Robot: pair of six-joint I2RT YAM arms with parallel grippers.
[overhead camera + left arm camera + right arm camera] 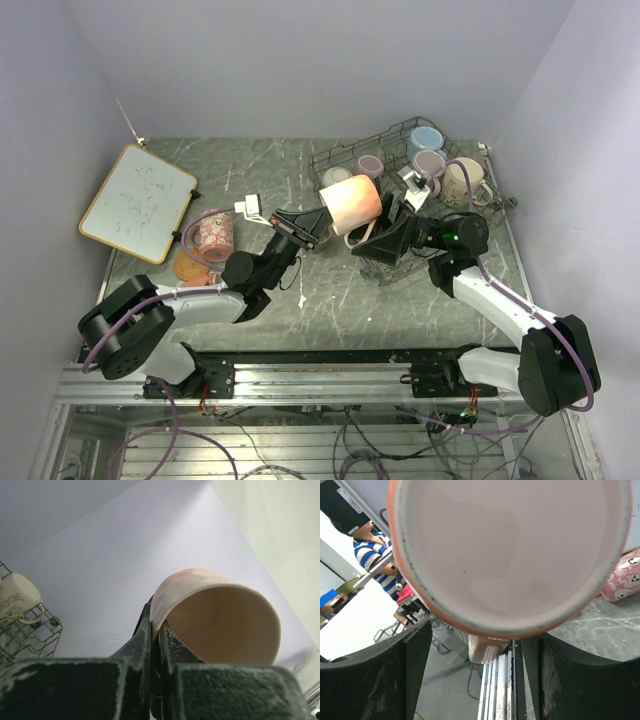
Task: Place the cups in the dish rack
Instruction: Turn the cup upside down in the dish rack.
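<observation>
**1 peach mug, lifted, near the rack**

Left: floral mug [212, 235] on table [330, 295], near whiteboard [135, 200]. Centre: my left gripper [155, 625] pinches the peach mug [350, 203] by its wall. Right: my right gripper [392, 212] spread wide at its base. Dish rack [335, 160] behind.

The left arm [190, 300] stretches from the lower left toward the frame's centre, and the left gripper [316, 224] is clamped tight on the wall of a raised mug [350, 203]. The right arm [500, 300] bends in from the lower right. The right gripper [385, 230] sits just right of the mug with its fingers [375, 680] spread wide.
</observation>
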